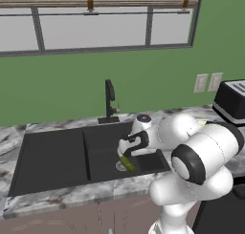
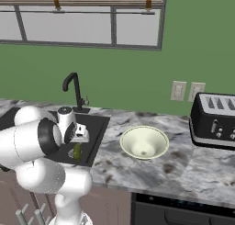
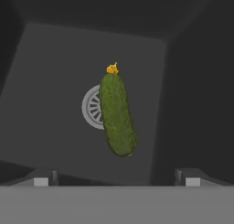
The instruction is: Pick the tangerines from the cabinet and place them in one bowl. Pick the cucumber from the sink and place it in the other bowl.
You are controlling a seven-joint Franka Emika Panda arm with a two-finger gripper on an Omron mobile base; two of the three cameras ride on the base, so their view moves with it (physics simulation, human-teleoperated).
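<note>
Green and slim, the cucumber [image 3: 117, 115] lies on the floor of the right basin of the sink [image 1: 52, 156], resting partly over the round metal drain [image 3: 91, 107], with its yellow-tipped end pointing away from the claw [image 3: 117, 181]. The claw hangs above it with its fingers spread wide and nothing between them. The cucumber is probably light and stiff, with a smooth rounded skin that may roll or slip; the best hold is likely across the middle of its length, fingers on either long side. On the marbled surface [image 2: 183, 169] to the right of the sink stands a pale bowl [image 2: 144, 142], which appears to hold nothing. A black toaster [image 2: 215, 120] sits further right, well apart from the bowl.
</note>
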